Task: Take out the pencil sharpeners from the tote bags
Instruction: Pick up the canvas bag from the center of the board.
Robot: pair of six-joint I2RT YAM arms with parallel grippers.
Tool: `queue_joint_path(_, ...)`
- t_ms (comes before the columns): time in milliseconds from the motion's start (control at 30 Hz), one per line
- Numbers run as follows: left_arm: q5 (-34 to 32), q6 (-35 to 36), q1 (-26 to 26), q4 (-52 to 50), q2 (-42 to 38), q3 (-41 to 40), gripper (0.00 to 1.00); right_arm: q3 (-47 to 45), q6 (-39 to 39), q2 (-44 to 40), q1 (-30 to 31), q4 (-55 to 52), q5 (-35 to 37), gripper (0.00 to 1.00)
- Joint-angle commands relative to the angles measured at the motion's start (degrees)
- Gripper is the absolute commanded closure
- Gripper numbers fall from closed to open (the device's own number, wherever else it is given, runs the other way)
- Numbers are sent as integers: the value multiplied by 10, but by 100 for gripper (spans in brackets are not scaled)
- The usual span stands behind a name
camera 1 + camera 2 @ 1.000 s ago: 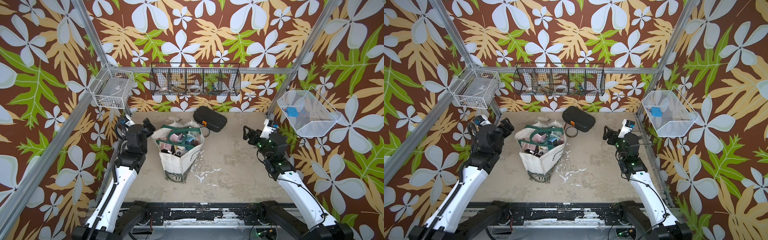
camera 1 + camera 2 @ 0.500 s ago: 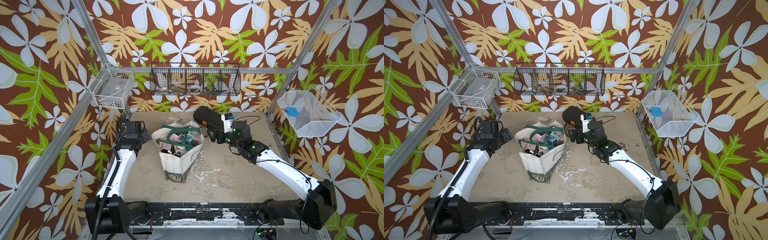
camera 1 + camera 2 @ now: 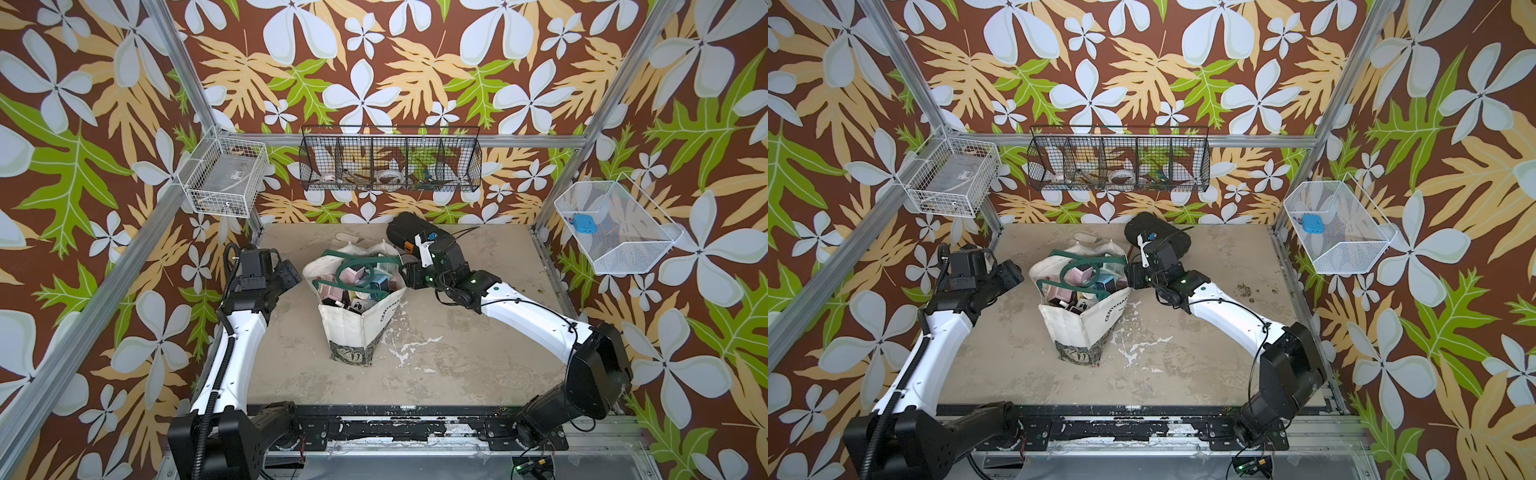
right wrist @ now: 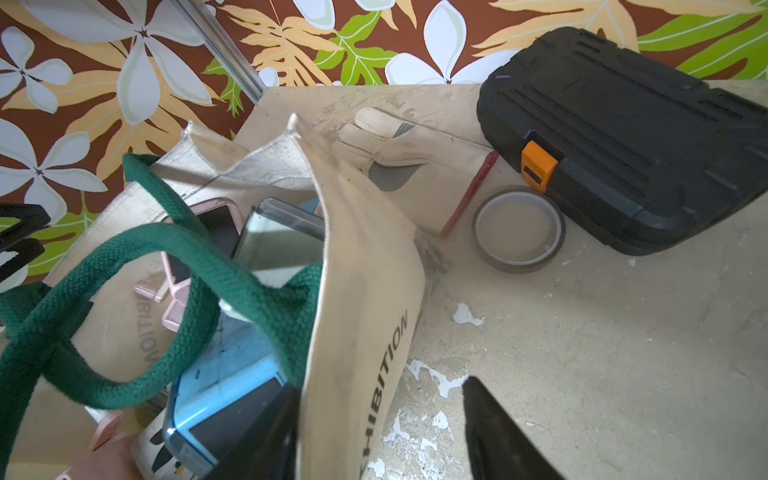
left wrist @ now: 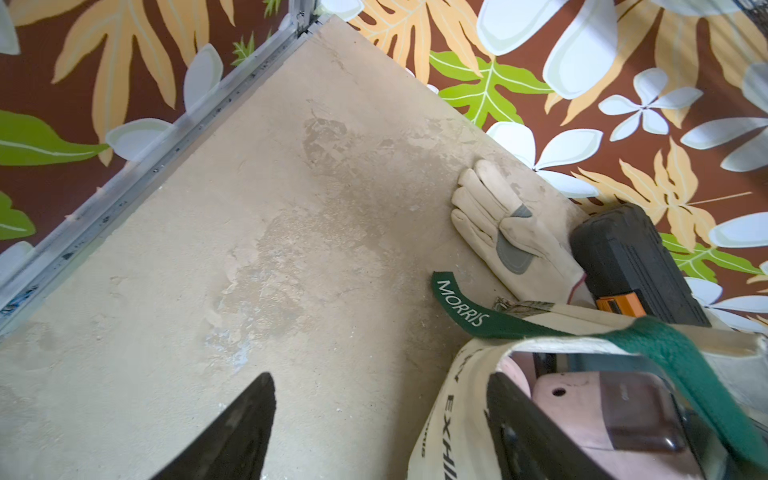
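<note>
Quick status from us: the tote bag [image 3: 357,328] is standing upright in the middle of the tabletop [image 3: 478,353], mouth open. The pencil sharpeners [image 3: 1079,276] are all piled inside it, none out that we can see.

Left jaws are spread wide and holding nothing, one tip over bare tabletop, the other at the bag's rim. Right jaws are parted too and straddle the canvas wall, one tip inside by the blue sharpener [image 4: 224,395]. They don't look pinched onto it yet.

We reckon these are light, hard plastic boxes with smooth sides, so they won't squash but could slip. Best bet is squeezing across two flat faces of a top one like the pink sharpener [image 3: 352,273], staying off the crank and dark window.

The bag's floppy and may lift along, and the green handles [image 4: 137,245] loop over the opening, so they could snag
</note>
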Motion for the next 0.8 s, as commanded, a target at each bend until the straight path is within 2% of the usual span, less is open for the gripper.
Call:
queue_joint_path(0, 33, 4, 1, 14, -2, -6, 18, 11, 0, 13, 0, -18, -17, 49)
queue_joint_path(100, 43, 5, 1, 16, -6, -12, 19, 15, -5, 17, 1, -26, -31, 68)
queue_joint_path(233, 67, 4, 1, 23, -18, -20, 19, -11, -9, 4, 1, -20, -33, 99)
queue_joint_path(433, 105, 5, 1, 41, -38, -38, 19, -53, -19, -5, -1, -9, -26, 100)
queue_joint_path(767, 150, 5, 1, 41, -14, -46, 22, -79, -26, 0, -1, 12, -27, 100)
